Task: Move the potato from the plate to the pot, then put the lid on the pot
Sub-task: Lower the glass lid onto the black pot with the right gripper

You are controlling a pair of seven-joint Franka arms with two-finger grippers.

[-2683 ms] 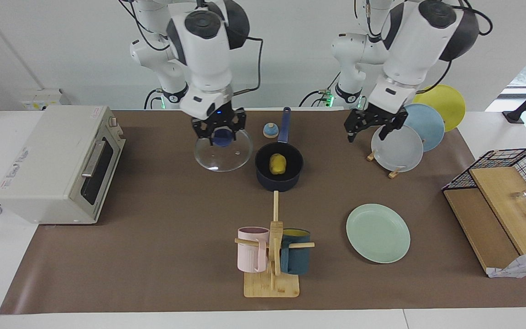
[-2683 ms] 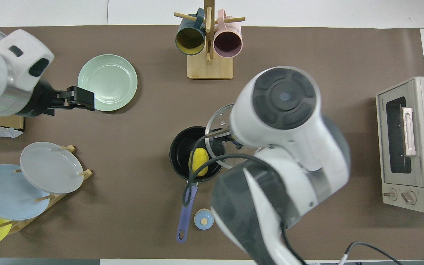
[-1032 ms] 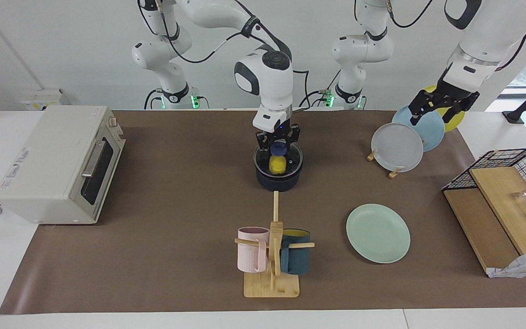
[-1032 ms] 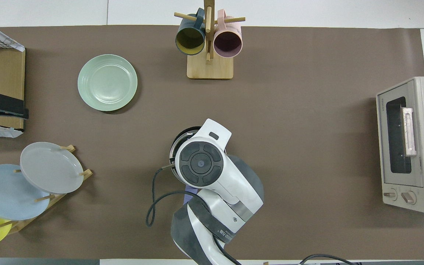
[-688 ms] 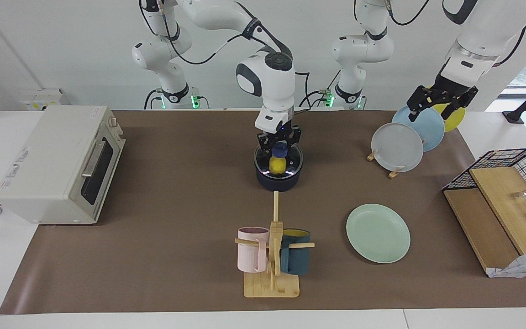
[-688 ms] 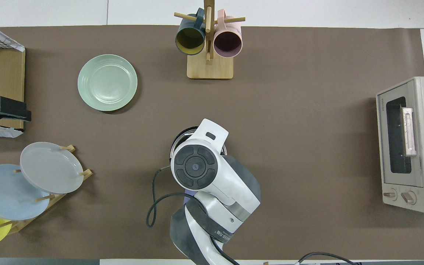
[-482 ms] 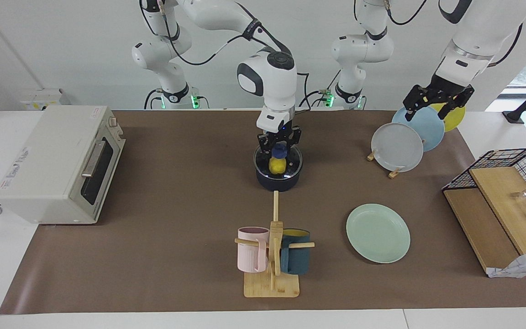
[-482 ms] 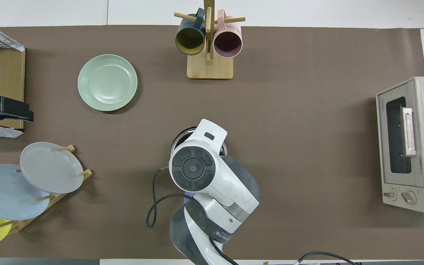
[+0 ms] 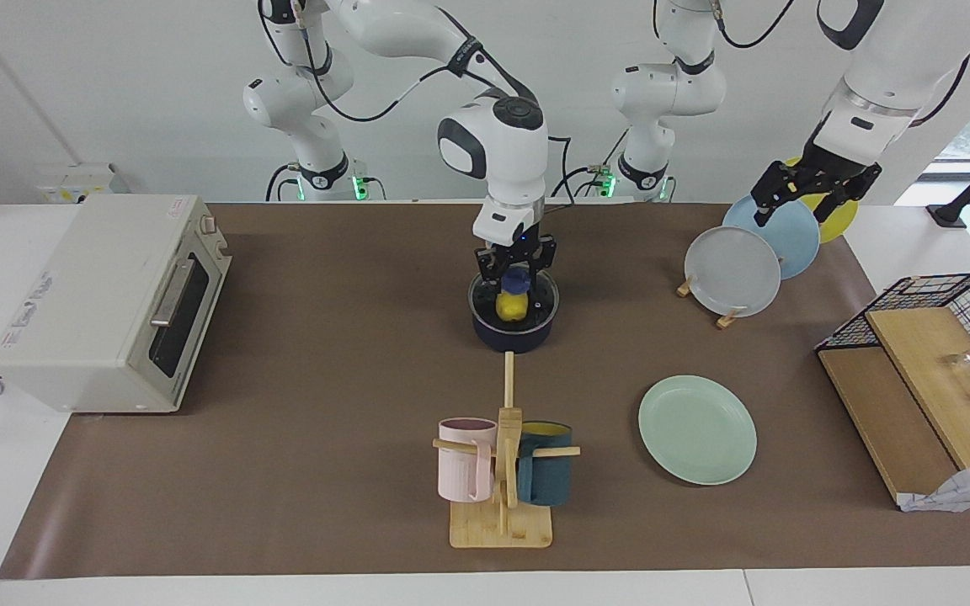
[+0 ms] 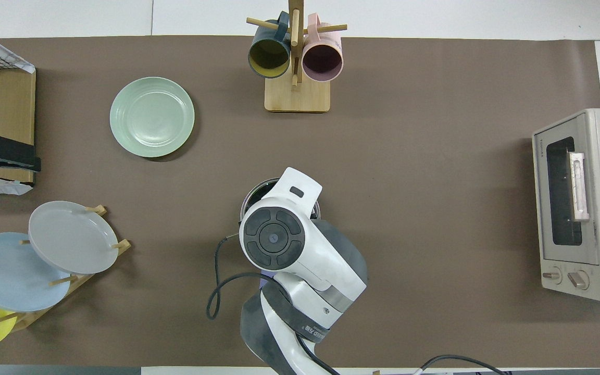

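Lid (image 9: 537, 296) on pot (image 9: 512, 333), knob pinched by right end effector (image 9: 515, 273).

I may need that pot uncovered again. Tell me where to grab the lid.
Grip the lid's blue knob from straight above: the glass lies flat on the pot with the knob standing at its centre, where the right hand is shut on it.

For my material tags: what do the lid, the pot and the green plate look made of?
Lid: clear glass, since the potato shows through it; knob probably blue plastic.
Pot: dark navy, matte, likely coated metal.
Plate: pale mint, smooth soft sheen; ceramic or melamine, cannot tell.
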